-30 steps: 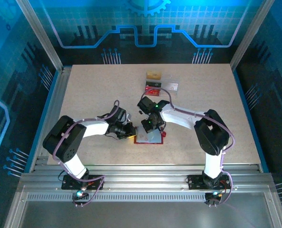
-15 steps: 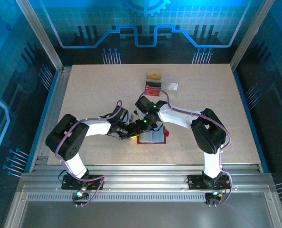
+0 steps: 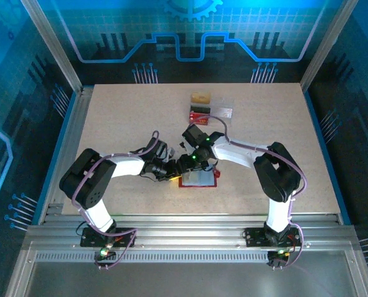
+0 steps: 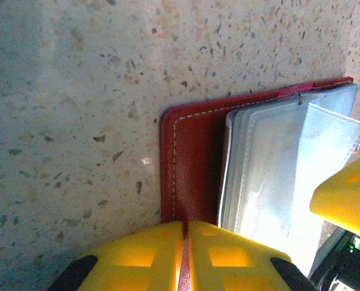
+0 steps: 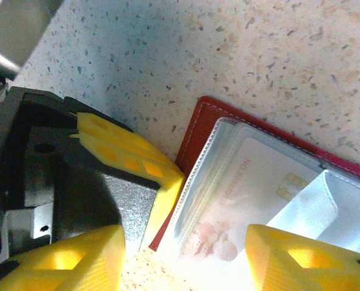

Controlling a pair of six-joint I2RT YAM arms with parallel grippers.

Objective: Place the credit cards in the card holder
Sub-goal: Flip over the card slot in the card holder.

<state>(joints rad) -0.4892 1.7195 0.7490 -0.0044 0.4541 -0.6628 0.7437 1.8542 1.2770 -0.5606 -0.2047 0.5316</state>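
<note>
The card holder [image 3: 199, 178] lies opened flat on the table [image 3: 109, 117] with its clear sleeves [image 4: 271, 170] uppermost, and a credit card [image 5: 246, 182] is seen through one sleeve. Its left red edge is clamped between the closed fingers of the left gripper [image 4: 185, 227], judged to be pinning it against sliding. The right gripper [image 5: 185, 233] is held directly above the sleeves, jaws parted and nothing between them. Bare table is available in front of and to the right of the card holder; a tan block [image 3: 201, 98] and a clear box [image 3: 223, 112] stand well behind it.
</note>
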